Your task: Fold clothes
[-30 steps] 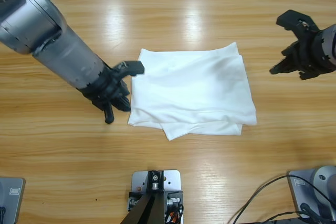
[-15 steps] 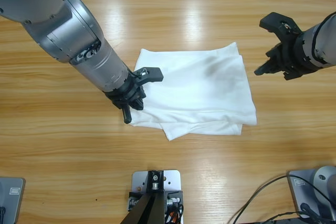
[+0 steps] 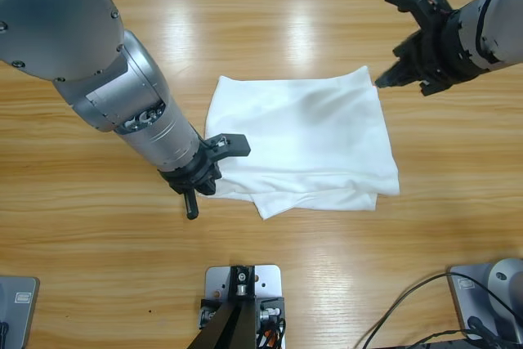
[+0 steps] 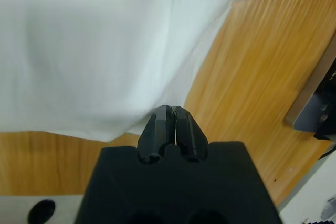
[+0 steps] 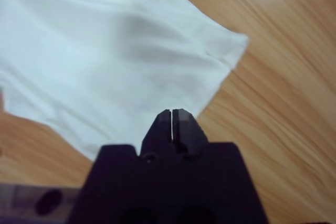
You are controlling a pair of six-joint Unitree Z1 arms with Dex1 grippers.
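White T-shirt (image 3: 306, 140) lies folded into a rough rectangle on the wooden table (image 3: 98, 243), layered edges showing at its near side. Left gripper (image 3: 214, 165) at its left edge and right gripper (image 3: 391, 79) at its far right corner both have jaws closed, gripping nothing.

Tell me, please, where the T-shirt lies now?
In the high view the folded T-shirt lies mid-table, between the left end effector and right end effector.

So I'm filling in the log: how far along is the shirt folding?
Well along. The white T-shirt already lies folded into a compact, layered rectangle on the table, sleeves tucked out of sight. In hand: the left claw sits at its lower left edge, the right claw at its upper right corner. Neither claw appears to hold cloth. Left: perhaps one more fold or tidying the uneven bottom edge.
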